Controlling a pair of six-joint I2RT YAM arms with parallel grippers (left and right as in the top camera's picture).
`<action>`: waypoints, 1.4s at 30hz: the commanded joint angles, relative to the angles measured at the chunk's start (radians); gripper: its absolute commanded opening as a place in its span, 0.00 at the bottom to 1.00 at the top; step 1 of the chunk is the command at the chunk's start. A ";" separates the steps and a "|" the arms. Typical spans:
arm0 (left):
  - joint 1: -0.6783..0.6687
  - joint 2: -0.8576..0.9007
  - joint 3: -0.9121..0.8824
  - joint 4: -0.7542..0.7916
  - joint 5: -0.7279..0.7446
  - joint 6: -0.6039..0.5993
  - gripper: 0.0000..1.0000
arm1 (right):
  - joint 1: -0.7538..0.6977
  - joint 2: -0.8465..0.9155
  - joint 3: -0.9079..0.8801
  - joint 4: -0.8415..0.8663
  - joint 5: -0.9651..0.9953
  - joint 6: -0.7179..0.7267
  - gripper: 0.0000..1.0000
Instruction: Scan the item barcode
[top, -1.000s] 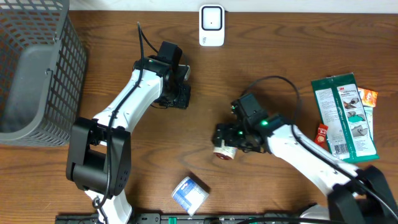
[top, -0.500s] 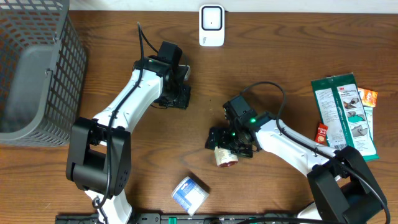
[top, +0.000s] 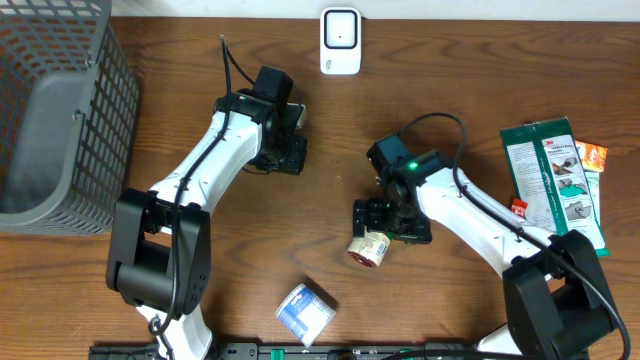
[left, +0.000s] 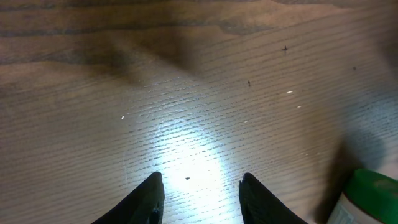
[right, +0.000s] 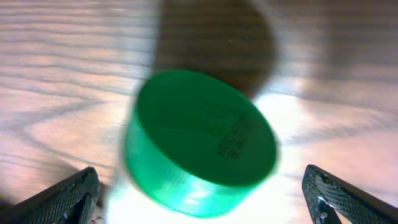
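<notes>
The item is a small white bottle (top: 368, 248) with a green cap (right: 199, 140), lying on the wooden table near its middle. My right gripper (top: 392, 218) hangs just above the bottle's cap end. In the right wrist view this gripper (right: 202, 190) stands wide open, with the cap between the fingers and apart from both. A white scanner (top: 340, 40) stands at the table's back edge. My left gripper (top: 285, 155) hovers left of the middle, and in the left wrist view it (left: 200, 183) is open over bare wood.
A grey plastic basket (top: 60, 110) fills the far left. A blue-and-white packet (top: 305, 310) lies near the front edge. A green carded package (top: 553, 185) and small orange packs (top: 592, 155) lie at the right. A blurred green-and-white thing (left: 373, 196) shows in the left wrist view's corner.
My right gripper has swung a little to the right and back over the bottle, and the bottle has shifted slightly. The left arm has not moved.
</notes>
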 joint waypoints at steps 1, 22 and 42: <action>0.002 -0.026 0.002 -0.003 -0.005 -0.005 0.42 | 0.037 0.000 -0.005 0.031 -0.057 -0.026 0.99; 0.002 -0.026 0.002 -0.006 -0.005 -0.005 0.41 | 0.059 0.013 -0.055 0.115 0.275 0.155 0.72; 0.002 -0.026 0.002 -0.006 -0.005 -0.005 0.41 | 0.043 0.013 -0.098 0.085 0.043 0.247 0.83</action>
